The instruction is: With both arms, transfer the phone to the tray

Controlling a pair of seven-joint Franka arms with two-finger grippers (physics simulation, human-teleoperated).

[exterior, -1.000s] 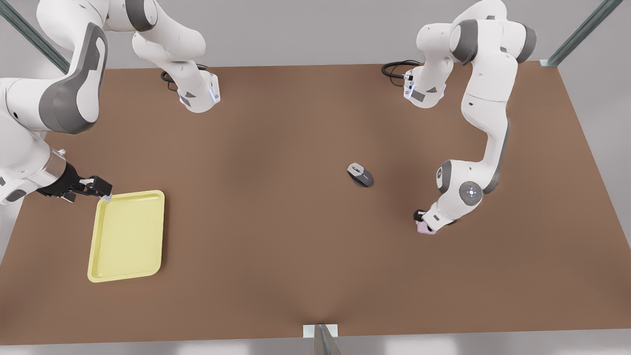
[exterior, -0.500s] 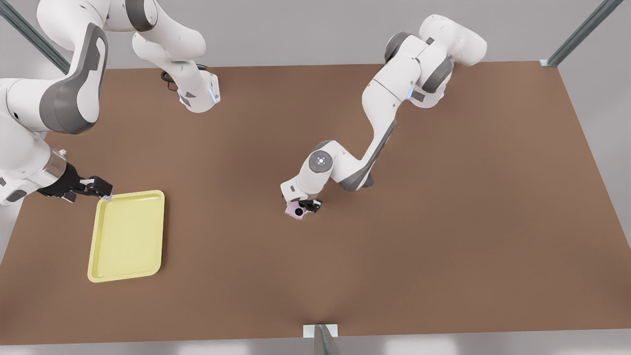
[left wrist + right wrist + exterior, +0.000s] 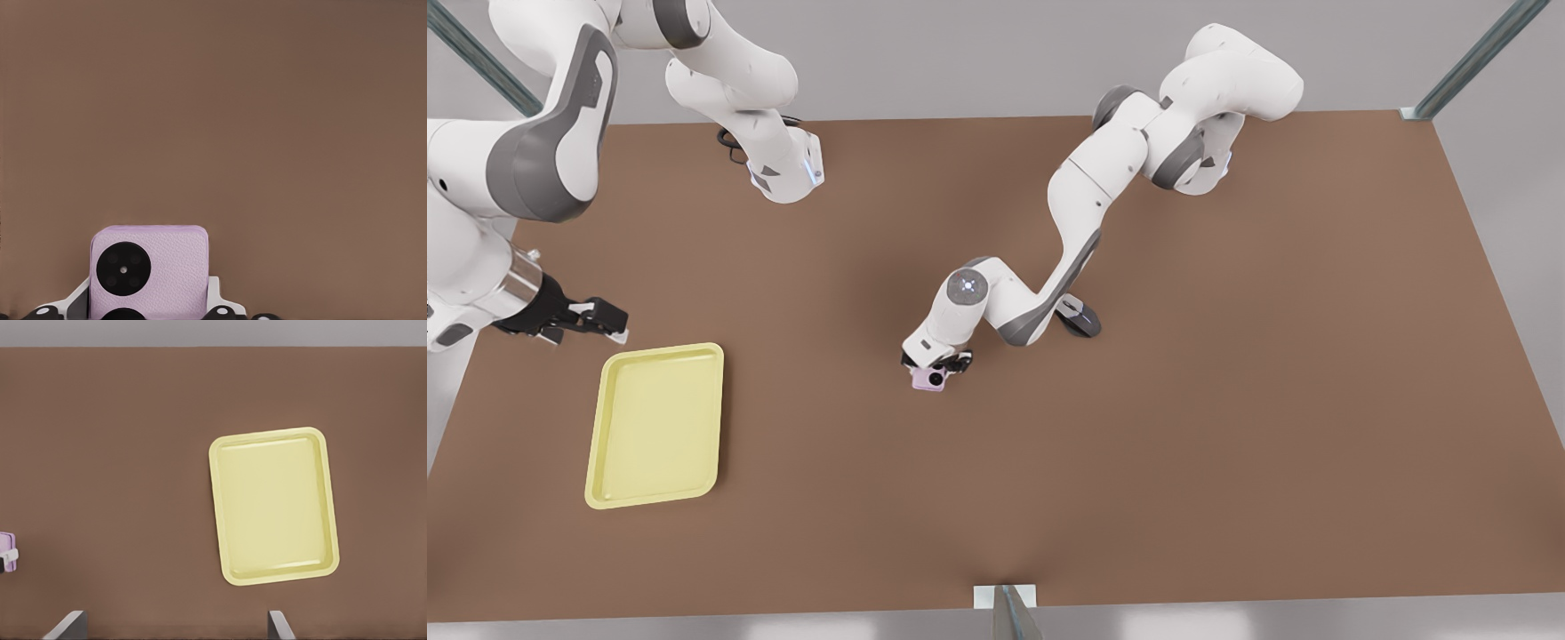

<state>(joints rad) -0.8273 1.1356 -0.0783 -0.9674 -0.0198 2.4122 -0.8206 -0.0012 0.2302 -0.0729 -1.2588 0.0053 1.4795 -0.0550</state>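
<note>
**Phone held mid-table, tray free at the side**

Front view: left gripper (image 3: 935, 364) clamps the phone (image 3: 928, 379) near table (image 3: 1227, 462) centre; bare top btwn it and the tray (image 3: 655, 424); tray's long axis runs toward the near edge; mouse (image 3: 1080, 317) behind the left arm; right gripper (image 3: 609, 322) spread open, just off tray's far corner, waiting.

Left wrist view: phone (image 3: 148, 272) upright in the jaws, lenses facing camera.

Right wrist view: tray (image 3: 273, 506) unobstructed; phone (image 3: 6, 551) far off.

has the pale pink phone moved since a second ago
Yes. The small pale pink phone, held in the left gripper, went from the front view's right of the grey-black computer mouse to its left, toward the pale yellow rectangular tray.
</note>
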